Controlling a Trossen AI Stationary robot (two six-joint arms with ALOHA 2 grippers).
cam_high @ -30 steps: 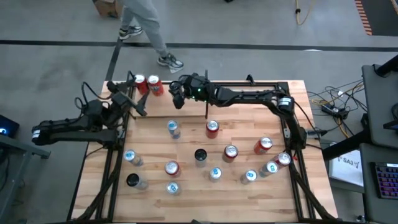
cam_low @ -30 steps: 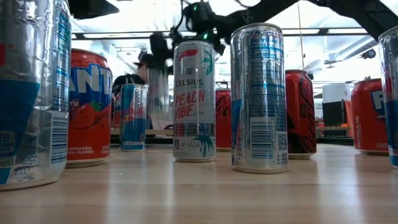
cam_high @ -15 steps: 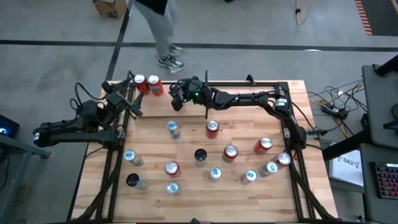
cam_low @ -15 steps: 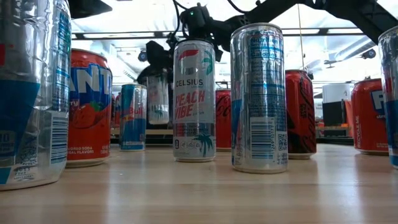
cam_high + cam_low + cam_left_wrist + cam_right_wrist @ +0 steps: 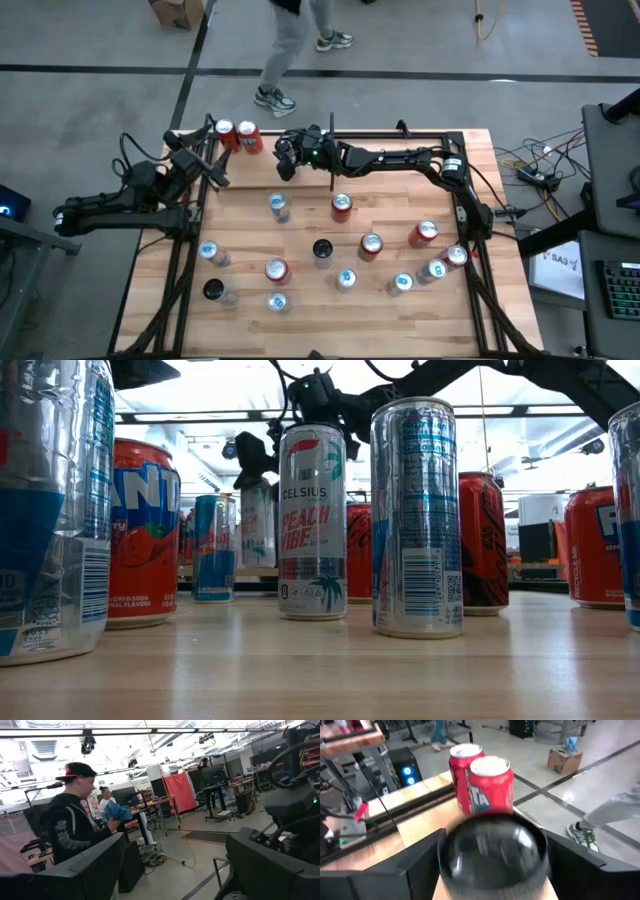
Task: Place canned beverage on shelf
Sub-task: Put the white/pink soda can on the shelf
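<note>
**Placing step, at the point of set-down.** Your right gripper [image 5: 285,160] reaches into the narrow bay of the shelf [image 5: 252,168], a thin black metal frame with a light wood plank floor. Its jaws stand wide on either side of the upright silver beverage can [image 5: 492,855] and appear to touch the can's sides. Judge it as being released, since the jaws are opening. Within the shelf, the silver beverage can sits just beside two red cans [image 5: 482,780], close to them but seemingly not touching. In the low view its base [image 5: 257,525] looks level with the plank, though other cans on the table [image 5: 300,300] hide the contact itself.

Your left gripper [image 5: 216,172] waits at the shelf's outer end. Its jaws are spread fully and hold nothing.

**Next move.** Confirm that the can rests flat on the plank, then spread the right jaws clear of both sides. Withdraw straight back, away from the red cans. Any sideways drift during the retreat could tip the can or knock its neighbours. The upright frame post of the shelf stands close to the arm, so keep the exit path clear of it.
</note>
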